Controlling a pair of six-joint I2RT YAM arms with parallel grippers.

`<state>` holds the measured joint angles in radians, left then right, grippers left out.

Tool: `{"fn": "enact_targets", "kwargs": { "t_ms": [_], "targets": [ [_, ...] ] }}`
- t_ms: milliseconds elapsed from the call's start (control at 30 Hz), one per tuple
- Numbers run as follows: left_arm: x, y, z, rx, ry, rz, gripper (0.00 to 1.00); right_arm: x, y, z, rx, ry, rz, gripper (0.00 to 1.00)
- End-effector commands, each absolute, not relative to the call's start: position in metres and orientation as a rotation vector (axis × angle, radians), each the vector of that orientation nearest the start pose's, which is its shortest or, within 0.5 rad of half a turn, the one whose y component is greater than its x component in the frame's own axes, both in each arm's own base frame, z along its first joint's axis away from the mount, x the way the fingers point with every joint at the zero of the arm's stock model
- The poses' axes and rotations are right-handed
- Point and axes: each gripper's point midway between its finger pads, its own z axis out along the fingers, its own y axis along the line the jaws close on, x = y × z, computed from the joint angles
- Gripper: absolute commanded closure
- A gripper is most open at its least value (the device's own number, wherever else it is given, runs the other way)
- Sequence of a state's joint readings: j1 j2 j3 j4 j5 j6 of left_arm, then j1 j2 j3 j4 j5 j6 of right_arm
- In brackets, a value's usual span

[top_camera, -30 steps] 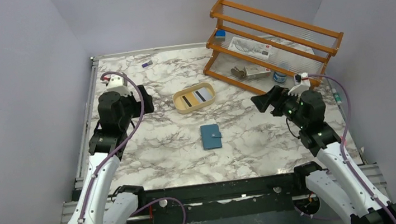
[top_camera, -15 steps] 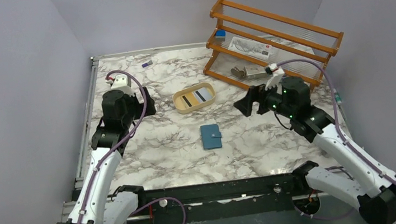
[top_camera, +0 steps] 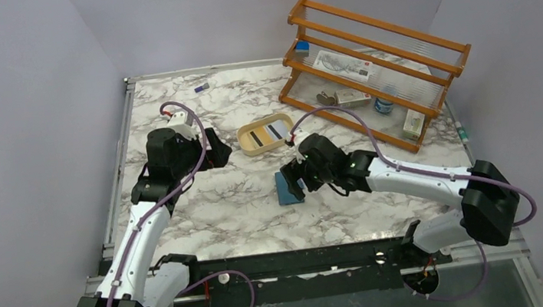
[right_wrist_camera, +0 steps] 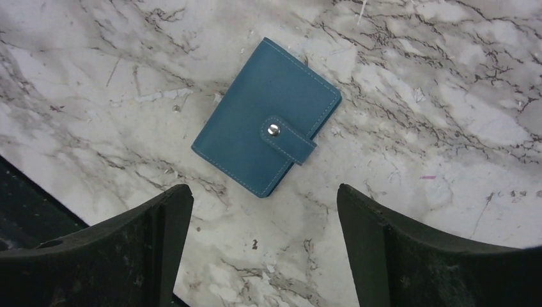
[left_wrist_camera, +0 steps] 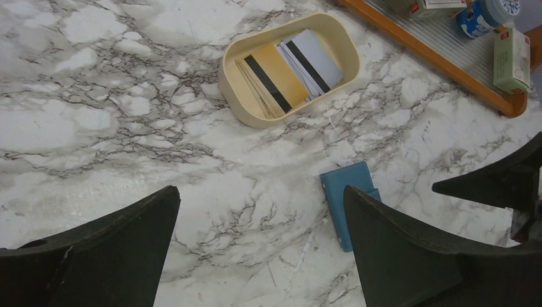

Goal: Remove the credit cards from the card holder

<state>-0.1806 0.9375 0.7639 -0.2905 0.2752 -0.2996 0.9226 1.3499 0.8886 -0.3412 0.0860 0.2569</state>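
Note:
The card holder is a teal-blue wallet lying shut on the marble table, its snap tab fastened. It also shows in the left wrist view and the right wrist view. No card shows in it. Several credit cards, yellow and white with dark stripes, lie in a tan oval tray. My right gripper hangs open just above the wallet, empty. My left gripper is open and empty, left of the tray and wallet.
An orange wooden rack stands at the back right with small boxes and a tub on its shelves. A small purple thing lies at the back left. The table's metal edge runs along the left.
My right arm has swung left from the rack side and reached out over the wallet. My left gripper has moved a little to the right, toward the tray.

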Motion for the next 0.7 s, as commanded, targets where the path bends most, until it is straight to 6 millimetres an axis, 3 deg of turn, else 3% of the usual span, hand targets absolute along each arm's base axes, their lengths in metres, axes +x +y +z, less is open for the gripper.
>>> {"fn": "enact_targets", "kwargs": {
  "t_ms": [0, 233, 533, 667],
  "targets": [
    [0.293, -0.125, 0.203, 0.059, 2.052, -0.665, 0.01, 0.242, 0.293, 0.108, -0.775, 2.223, 0.400, 0.13],
    [0.292, -0.128, 0.190, -0.029, 2.098, -0.716, 0.01, 0.245, 0.316, 0.088, -0.877, 2.237, 0.444, 0.27],
    [0.278, -0.146, 0.159, -0.156, 2.168, -0.870, 0.01, 0.255, 0.310, 0.063, -0.861, 2.271, 0.440, 0.34],
    [0.277, -0.148, 0.157, -0.153, 2.170, -0.869, 0.01, 0.266, 0.300, 0.052, -0.817, 2.297, 0.446, 0.38]
  ]
}}
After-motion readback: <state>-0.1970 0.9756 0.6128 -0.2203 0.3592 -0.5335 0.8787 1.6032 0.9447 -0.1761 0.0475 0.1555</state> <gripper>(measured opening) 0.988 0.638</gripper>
